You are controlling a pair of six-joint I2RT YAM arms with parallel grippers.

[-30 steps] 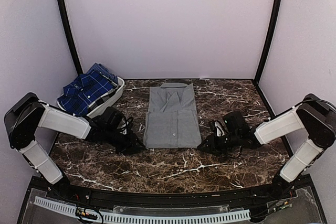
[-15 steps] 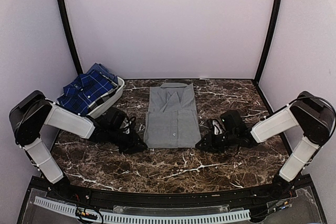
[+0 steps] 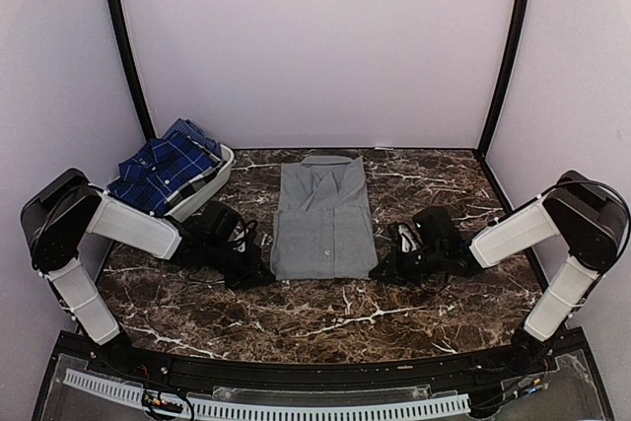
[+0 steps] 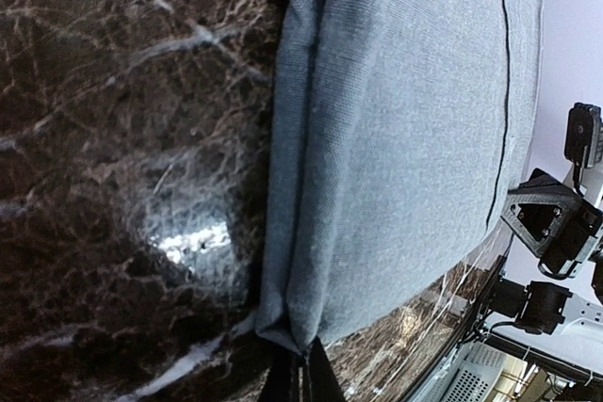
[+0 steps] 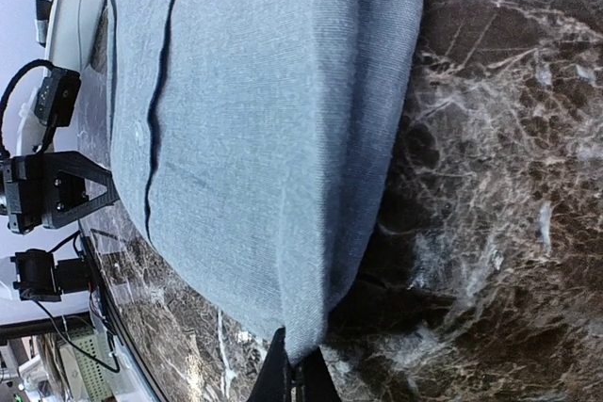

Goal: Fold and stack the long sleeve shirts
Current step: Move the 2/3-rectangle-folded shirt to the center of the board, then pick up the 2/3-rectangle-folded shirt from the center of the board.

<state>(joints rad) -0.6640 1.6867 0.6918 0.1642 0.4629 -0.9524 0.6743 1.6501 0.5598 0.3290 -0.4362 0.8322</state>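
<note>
The grey long sleeve shirt (image 3: 323, 219) lies folded flat mid-table, collar away from me. My left gripper (image 3: 266, 276) is shut on its near left corner; the left wrist view shows the dark fingertips (image 4: 301, 378) pinching the folded cloth (image 4: 405, 120) at that corner. My right gripper (image 3: 378, 273) is shut on the near right corner, and in the right wrist view the jaws (image 5: 297, 374) are pressed together on the hem of the grey shirt (image 5: 273, 129). The blue plaid shirt (image 3: 163, 176) lies bunched in the basket at the far left.
A white oval basket (image 3: 204, 193) stands at the far left beside the left arm. Dark marble tabletop (image 3: 325, 317) runs in front of the shirt. Pale walls with black corner posts close in the back and sides.
Both grippers slid inward along the table to the grey shirt's near corners, and their jaws closed on the cloth. The shirt itself has not shifted.
</note>
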